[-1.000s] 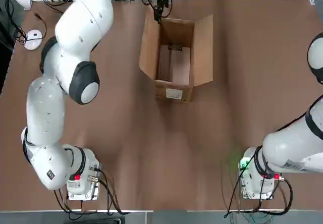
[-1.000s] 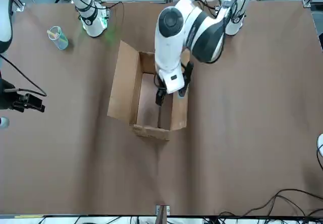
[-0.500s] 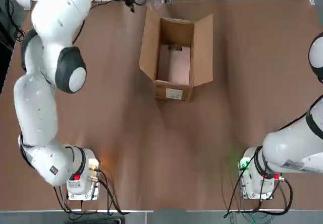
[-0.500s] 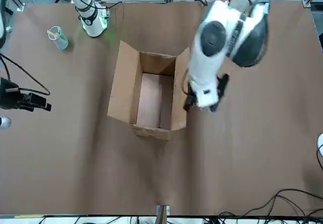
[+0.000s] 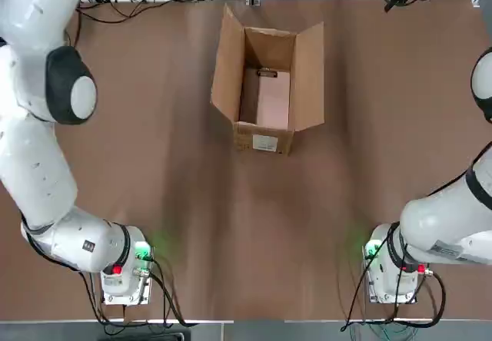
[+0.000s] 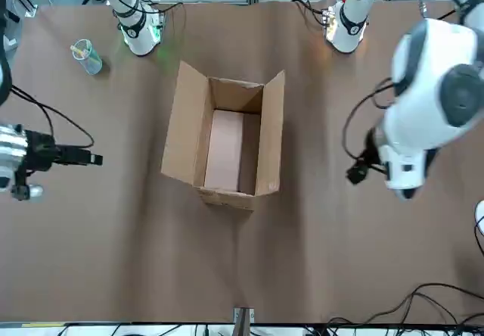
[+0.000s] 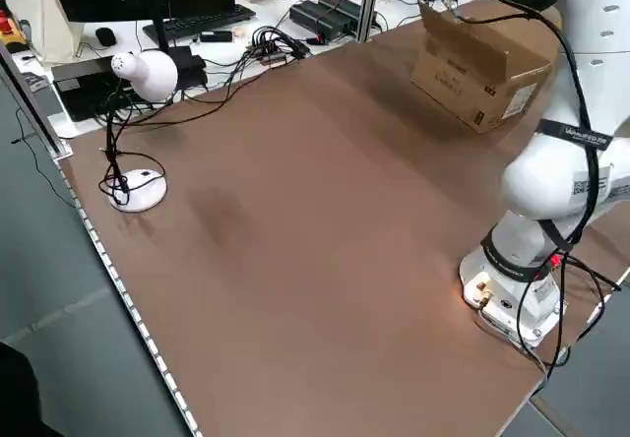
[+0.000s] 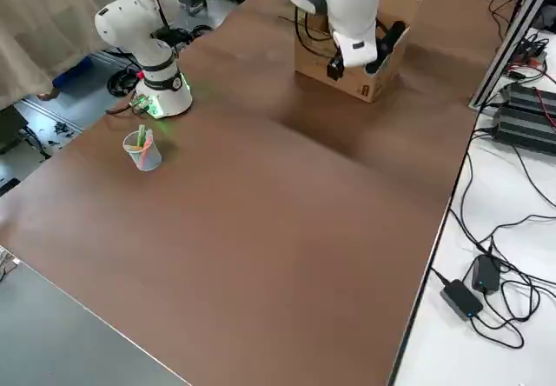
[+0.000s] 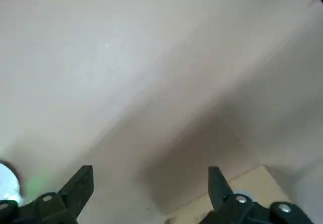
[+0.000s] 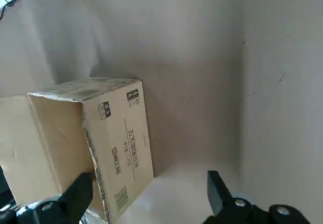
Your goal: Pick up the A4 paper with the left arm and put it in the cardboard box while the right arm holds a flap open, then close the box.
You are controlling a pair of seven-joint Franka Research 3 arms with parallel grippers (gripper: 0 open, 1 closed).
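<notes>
The cardboard box [image 5: 265,137] stands open at the table's far middle, its two long flaps [image 6: 184,124] raised. The pale pink A4 paper [image 5: 270,99] lies flat on the box floor [image 6: 223,150], with its dark clip [image 5: 267,72] at the far end. My left gripper [image 6: 357,172] hangs open and empty over bare table, well off the box's left side; its wrist view shows the fingers [image 9: 81,183] spread wide. My right gripper [image 6: 89,157] is open, out beyond the box's right side and pointing at it. From there the box [image 10: 108,138] shows side-on.
A clear cup [image 6: 87,56] with pens stands by the right arm's base [image 6: 140,33]. A white desk lamp [image 7: 143,73] and cables sit on the table near its left edge. The left arm's base [image 7: 517,289] is at the near edge.
The left arm has swung out of the box and far over to the robot's left with nothing in its gripper. The right gripper has edged toward the box. The paper stayed in the box.
</notes>
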